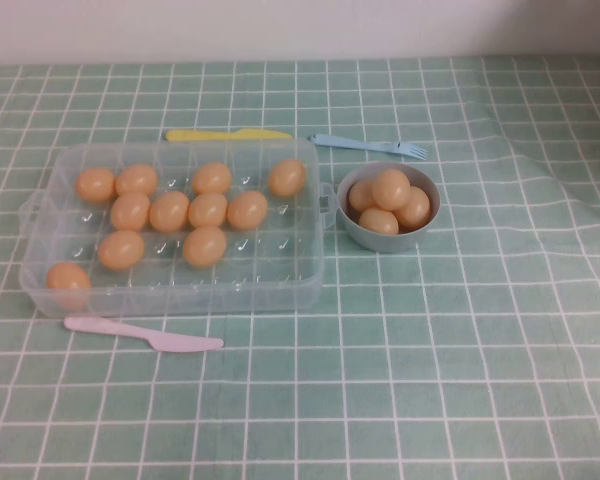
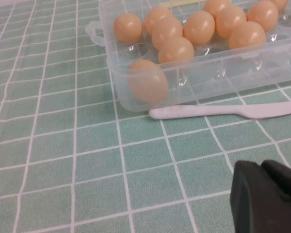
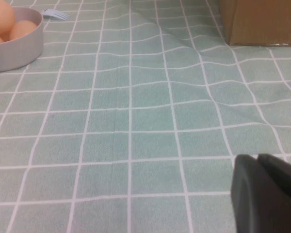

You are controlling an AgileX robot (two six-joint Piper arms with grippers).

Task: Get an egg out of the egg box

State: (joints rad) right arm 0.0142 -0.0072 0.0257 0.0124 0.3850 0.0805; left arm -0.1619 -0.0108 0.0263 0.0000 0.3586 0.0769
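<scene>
The clear plastic egg box (image 1: pixel 310 255) lies left of centre on the green checked cloth. It holds several orange-tan eggs, such as one egg (image 1: pixel 205 245) near the middle and one in the front left corner (image 1: pixel 68 280). In the left wrist view the egg box (image 2: pixel 218 73) and that corner egg (image 2: pixel 148 80) lie ahead of my left gripper (image 2: pixel 260 166). The left gripper is shut and empty, low over the cloth and well short of the box. My right gripper (image 3: pixel 256 159) is shut and empty over bare cloth, far to the right of the box.
A grey-blue bowl (image 1: pixel 388 238) with several eggs stands right of the box, also in the right wrist view (image 3: pixel 14 48). A pink knife (image 1: pixel 145 335) lies in front of the box, a yellow knife (image 1: pixel 228 134) and a blue fork (image 1: pixel 370 146) behind. A cardboard box (image 3: pixel 262 22) stands far right.
</scene>
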